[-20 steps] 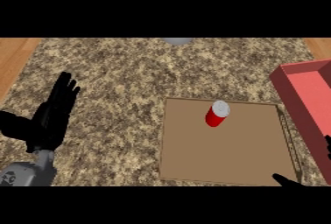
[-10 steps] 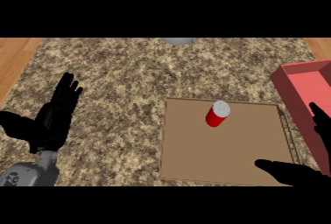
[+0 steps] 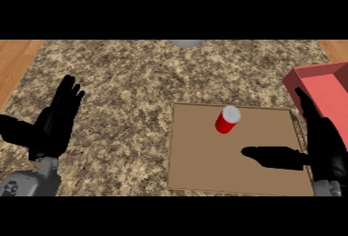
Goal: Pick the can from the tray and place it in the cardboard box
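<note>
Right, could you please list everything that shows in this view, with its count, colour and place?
counter: 1, speckled brown and beige, fills most of the view
wooden strips: 2, light brown, past the counter's left and right edges
tray: 1, brown, on the counter, right of centre
can: 1, red with a pale top, upright in the tray's far part
box: 1, red, at the right edge, beside the tray
grey object: 1, cut off at the top edge, too little shows to name
left hand: 1, black, open, at the left
right hand: 1, black, open, thumb over the tray
</note>
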Robot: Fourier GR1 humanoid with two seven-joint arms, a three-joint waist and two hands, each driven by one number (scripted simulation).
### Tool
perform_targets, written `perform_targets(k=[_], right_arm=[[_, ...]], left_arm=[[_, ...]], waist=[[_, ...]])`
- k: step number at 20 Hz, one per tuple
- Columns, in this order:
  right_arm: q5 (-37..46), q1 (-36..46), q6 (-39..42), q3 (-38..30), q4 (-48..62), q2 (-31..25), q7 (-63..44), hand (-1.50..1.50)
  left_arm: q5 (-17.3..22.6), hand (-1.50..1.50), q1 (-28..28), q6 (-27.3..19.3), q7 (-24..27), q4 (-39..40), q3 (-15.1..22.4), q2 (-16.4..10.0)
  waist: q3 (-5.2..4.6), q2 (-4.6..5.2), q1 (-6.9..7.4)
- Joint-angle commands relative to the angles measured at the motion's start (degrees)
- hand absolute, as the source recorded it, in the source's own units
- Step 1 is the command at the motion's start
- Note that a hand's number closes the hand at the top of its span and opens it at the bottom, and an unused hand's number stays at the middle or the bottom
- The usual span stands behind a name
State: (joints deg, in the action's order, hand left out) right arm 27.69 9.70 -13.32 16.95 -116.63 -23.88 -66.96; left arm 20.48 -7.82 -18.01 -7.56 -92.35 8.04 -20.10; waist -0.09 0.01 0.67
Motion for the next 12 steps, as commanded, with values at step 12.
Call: perform_targets(k=[12], right_arm=[[9.6,8.6,1.2,-1.4,15.4,14.0,-5.5,-1.50]], left_arm=[[-2.2,0.00,3.5,1.8,-1.9,-4.0,-1.1,1.4]], waist=[[0.08,-0.05,-0.10]])
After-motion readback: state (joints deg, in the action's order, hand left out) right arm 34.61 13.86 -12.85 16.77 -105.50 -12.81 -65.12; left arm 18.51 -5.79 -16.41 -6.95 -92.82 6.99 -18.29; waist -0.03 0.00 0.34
